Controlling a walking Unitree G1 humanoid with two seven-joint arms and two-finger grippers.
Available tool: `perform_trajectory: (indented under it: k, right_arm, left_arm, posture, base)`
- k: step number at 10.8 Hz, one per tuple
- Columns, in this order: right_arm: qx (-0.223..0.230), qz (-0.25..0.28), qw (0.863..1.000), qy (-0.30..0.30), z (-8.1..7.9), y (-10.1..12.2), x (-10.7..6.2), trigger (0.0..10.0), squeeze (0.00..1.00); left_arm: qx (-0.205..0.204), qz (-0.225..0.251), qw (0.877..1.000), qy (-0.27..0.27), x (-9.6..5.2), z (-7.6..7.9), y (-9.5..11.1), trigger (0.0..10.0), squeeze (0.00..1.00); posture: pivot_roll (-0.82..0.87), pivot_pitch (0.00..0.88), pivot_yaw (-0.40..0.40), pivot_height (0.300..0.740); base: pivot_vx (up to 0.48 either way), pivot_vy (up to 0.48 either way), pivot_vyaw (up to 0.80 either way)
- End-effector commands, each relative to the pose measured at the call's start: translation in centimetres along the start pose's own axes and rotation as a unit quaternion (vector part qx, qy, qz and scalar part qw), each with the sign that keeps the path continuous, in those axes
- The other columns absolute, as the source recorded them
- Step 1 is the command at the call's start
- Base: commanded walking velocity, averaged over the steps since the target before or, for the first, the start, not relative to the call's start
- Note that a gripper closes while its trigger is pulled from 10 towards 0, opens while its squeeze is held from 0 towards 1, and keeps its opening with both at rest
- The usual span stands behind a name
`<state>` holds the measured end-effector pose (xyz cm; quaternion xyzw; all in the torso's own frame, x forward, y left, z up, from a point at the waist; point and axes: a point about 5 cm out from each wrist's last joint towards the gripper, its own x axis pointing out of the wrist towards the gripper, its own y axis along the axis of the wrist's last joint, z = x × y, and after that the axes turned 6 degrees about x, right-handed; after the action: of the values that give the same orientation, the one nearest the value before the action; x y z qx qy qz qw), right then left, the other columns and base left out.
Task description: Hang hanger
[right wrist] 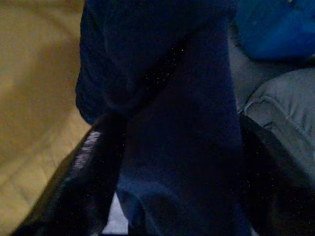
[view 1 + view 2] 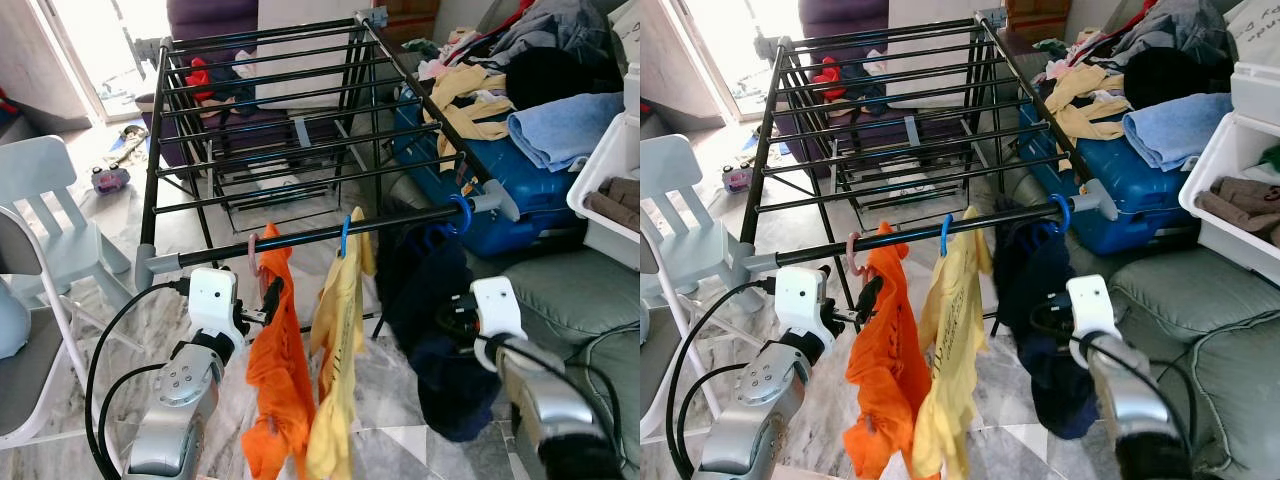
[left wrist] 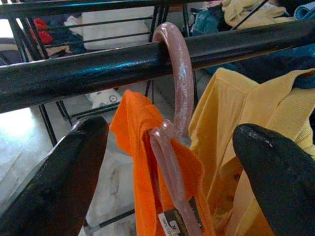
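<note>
Pink hanger (image 3: 173,98) between left pincer (image 3: 172,162) fingers

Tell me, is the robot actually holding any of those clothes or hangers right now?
No. The left gripper is open around the pink hanger, which is hooked on the rail. The right gripper is open around the navy garment.

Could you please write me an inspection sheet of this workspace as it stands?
Surface: marble-look floor; black drying rack on it.
Job's things: pink hanger hooked over the front rail, carrying an orange garment; yellow garment on a blue hook; navy garment beside it.
Clutter: clothes pile on a blue suitcase.
Grippers: left gripper at the pink hanger, jaws open; right gripper against the navy garment.
Cables: black cable along the left arm.
Surroundings: white chair, grey sofa.
</note>
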<state>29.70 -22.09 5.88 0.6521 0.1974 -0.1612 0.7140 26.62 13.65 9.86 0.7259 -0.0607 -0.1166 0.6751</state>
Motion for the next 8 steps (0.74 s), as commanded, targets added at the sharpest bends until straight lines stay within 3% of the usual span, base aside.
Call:
perform_trajectory:
  k: [1,3,4,5,8]
  right_arm:
    - [-0.019,0.007,1.000,0.020,-0.4,0.4,0.4,10.0,0.00]
    - [-0.029,0.013,0.999,0.021,-0.1,0.7,0.6,10.0,0.00]
    - [-0.032,0.022,0.999,0.022,0.1,0.9,0.7,4.3,0.00]
    - [-0.034,0.024,0.999,0.023,0.2,1.0,0.8,0.0,0.00]
    - [-0.049,0.037,0.998,0.028,0.7,1.6,1.3,0.0,0.00]
  left_arm:
    - [0.003,-0.006,1.000,-0.003,0.0,-0.1,-0.1,10.0,0.00]
    - [0.003,-0.008,1.000,-0.003,0.0,0.0,-0.2,10.0,0.00]
    - [0.004,-0.010,1.000,-0.003,0.0,-0.1,-0.3,10.0,0.00]
    - [0.005,-0.010,1.000,-0.003,0.0,0.0,-0.3,10.0,0.00]
    - [0.006,-0.013,1.000,-0.007,0.0,0.1,-0.4,10.0,0.00]
  posture:
    - [-0.16,0.000,0.069,0.740]
    - [-0.16,0.000,0.066,0.740]
    - [-0.15,0.000,0.065,0.740]
    - [-0.15,0.000,0.065,0.740]
    - [-0.15,0.000,0.064,0.740]
  base:
    - [0.000,0.000,0.00]
    - [0.000,0.000,0.00]
    - [0.000,0.000,0.00]
    - [0.000,0.000,0.00]
    - [0.000,0.000,0.00]
